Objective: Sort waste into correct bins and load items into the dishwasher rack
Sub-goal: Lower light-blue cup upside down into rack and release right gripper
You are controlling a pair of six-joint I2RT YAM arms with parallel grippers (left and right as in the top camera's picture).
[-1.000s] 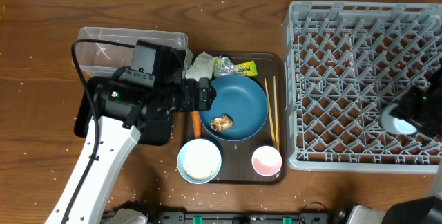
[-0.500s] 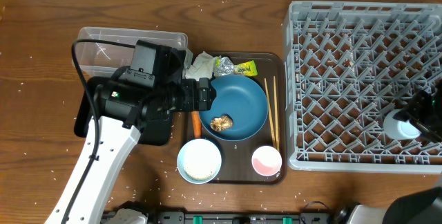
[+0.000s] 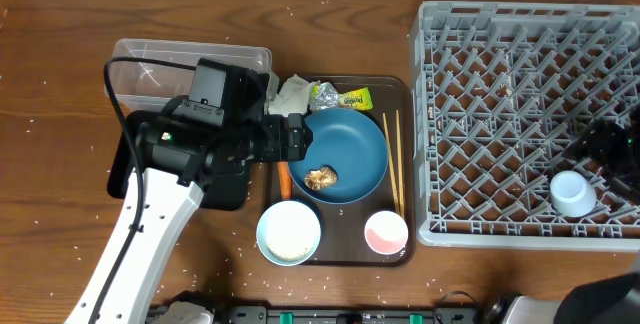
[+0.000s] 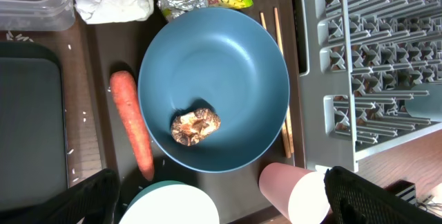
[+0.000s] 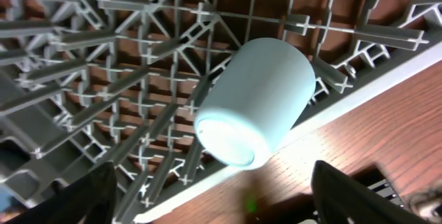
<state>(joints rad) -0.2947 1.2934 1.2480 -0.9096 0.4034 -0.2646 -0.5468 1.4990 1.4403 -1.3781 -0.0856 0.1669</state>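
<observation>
- Since the earlier frame, the right gripper [image 5: 214, 200] has parted its fingers, and the light-blue cup [image 3: 573, 193], formerly between them, now lies free.
- The cup rests tilted on the dishwasher rack [image 3: 500, 64] floor, against the near wall, just beyond the spread fingertips.
- The left gripper [image 4: 228, 203], unchanged and wide apart, hovers over the dark-blue plate [image 4: 228, 58] bearing the brown food lump [image 4: 195, 126]. The carrot [image 4: 132, 131] and chopsticks [image 4: 282, 99] flank the plate.

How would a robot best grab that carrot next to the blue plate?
Mid-length on the carrot, from straight above, squeezing across its thin width: it lies flat, long and narrow. The plate rim sits close, so that side is probably tight.
</observation>
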